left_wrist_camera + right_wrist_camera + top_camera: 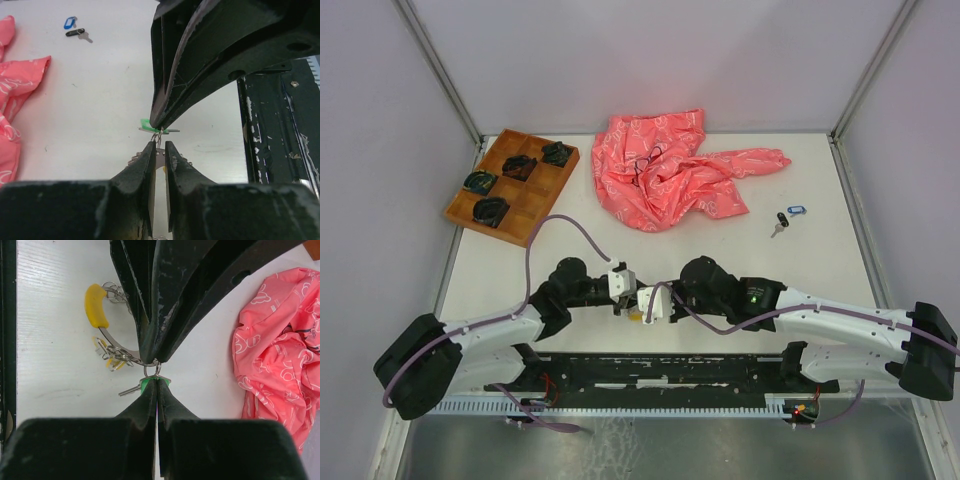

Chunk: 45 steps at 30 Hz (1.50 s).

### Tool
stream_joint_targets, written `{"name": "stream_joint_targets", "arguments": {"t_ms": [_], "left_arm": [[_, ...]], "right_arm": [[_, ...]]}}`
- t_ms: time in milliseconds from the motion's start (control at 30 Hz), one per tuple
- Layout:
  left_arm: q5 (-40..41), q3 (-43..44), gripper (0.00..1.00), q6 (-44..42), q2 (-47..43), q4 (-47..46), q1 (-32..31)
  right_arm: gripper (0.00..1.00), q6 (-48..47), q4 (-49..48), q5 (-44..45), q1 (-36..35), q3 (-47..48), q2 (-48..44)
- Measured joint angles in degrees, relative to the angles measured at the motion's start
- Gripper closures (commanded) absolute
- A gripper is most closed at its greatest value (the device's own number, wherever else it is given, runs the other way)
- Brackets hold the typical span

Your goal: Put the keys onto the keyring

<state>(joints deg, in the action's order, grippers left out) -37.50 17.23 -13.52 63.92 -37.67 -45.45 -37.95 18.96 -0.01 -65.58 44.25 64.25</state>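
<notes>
My two grippers meet tip to tip at the table's near middle. My left gripper (624, 292) (159, 146) is shut on the keyring (116, 344), a thin grey metal band with a yellow grip (95, 305) and small rings with a yellow tag (107, 359) on it. The keyring also shows between the left fingers (161, 158). My right gripper (647, 302) (156, 381) is shut on a green-tagged key (144, 385) (145, 124), whose small ring touches the keyring at the left fingertips. A blue-tagged key (796, 210) (70, 22) and a black-headed key (780, 222) (77, 33) lie loose at the far right.
A crumpled pink cloth (665, 172) (272, 340) lies at the back middle with a thin dark cord loop (646, 160) on it. A wooden compartment tray (535, 205) with dark objects stands at the back left. A black rail (660, 370) runs along the near edge.
</notes>
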Motion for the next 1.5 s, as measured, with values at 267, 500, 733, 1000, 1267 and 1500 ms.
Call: {"name": "stream_joint_targets", "arguments": {"t_ms": [267,500,733,1000,1267,1500], "left_arm": [[1.60,-0.59,0.72,-2.21,-2.97,0.46,0.00],[1.40,-0.59,0.70,-2.71,-0.57,1.25,0.00],[1.25,-0.09,0.70,-3.30,1.31,1.27,0.00],[1.16,1.05,0.70,-4.02,2.54,1.53,0.00],[0.48,1.95,0.97,-4.26,3.82,1.95,0.02],[-0.26,2.08,0.97,-4.31,3.85,1.95,0.26]], "right_arm": [[0.99,-0.07,0.00,-0.02,0.00,0.00,-0.02],[0.99,-0.04,0.00,-0.11,0.00,0.00,-0.02],[0.99,-0.04,0.00,-0.70,0.00,0.00,-0.02],[0.99,-0.07,0.02,-1.38,0.00,0.00,-0.02],[0.99,-0.09,0.35,-1.51,0.00,0.17,-0.02],[0.99,-0.26,0.68,0.11,-0.02,0.20,-0.37]]}}
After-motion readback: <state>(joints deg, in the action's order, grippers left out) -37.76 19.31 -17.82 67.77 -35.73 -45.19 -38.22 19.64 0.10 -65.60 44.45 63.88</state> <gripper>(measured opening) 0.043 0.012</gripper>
